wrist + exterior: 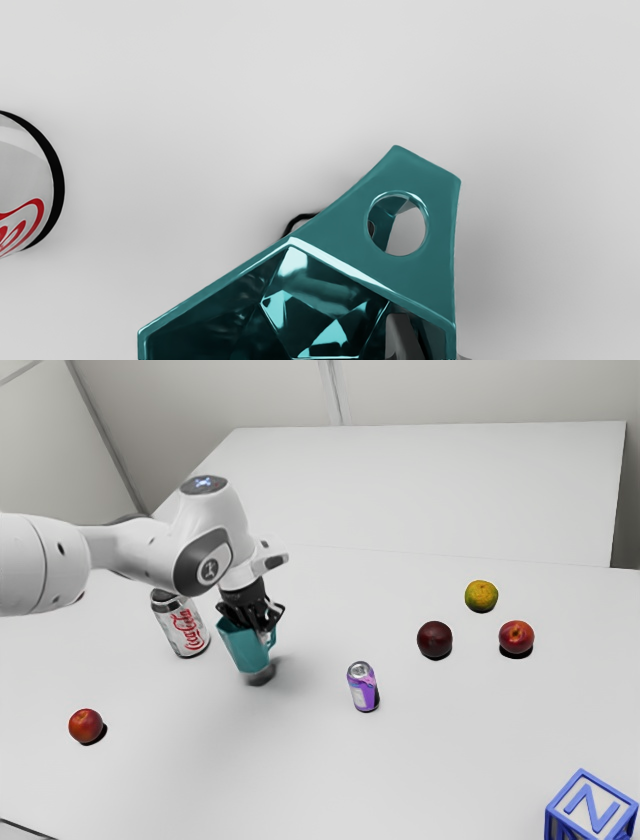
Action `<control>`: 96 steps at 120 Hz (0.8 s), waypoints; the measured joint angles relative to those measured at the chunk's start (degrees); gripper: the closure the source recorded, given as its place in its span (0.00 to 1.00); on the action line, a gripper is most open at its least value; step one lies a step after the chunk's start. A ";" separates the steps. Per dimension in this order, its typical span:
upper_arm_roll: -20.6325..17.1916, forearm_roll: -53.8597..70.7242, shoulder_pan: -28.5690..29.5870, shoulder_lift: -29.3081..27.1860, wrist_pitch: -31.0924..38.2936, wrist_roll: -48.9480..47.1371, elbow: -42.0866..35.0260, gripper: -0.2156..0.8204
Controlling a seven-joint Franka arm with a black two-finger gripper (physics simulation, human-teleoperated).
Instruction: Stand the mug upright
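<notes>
Gripper [261,628] grasping the wall of the mug [246,649], one finger inside; presumably leaves its base free for landing. Mug directly beneath gripper, mouth up, tilted, apparently airborne. Coke can [183,626] near gripper; purple can [363,687] farther off.

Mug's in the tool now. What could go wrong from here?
The mug seems to hang just above the table, so releasing early might drop and topple it. The tool has one finger inside the mug, which might snag its wall on withdrawal. The Coke can stands nearby; a sideways swing could knock it.
</notes>
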 joint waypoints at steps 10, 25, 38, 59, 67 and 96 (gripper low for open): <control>0.00 0.24 0.00 0.86 0.99 -0.84 -0.22 0.97; -0.01 0.39 -0.05 2.34 2.41 -1.91 -0.21 0.97; -0.08 0.39 -0.05 2.96 3.27 -2.73 -0.19 0.97; -0.38 0.22 0.09 3.37 3.93 -3.73 -0.25 0.87; -0.68 0.04 -0.05 3.45 3.94 -3.94 -0.29 0.73; -0.81 -0.11 -0.09 1.86 3.52 -4.48 -0.28 0.38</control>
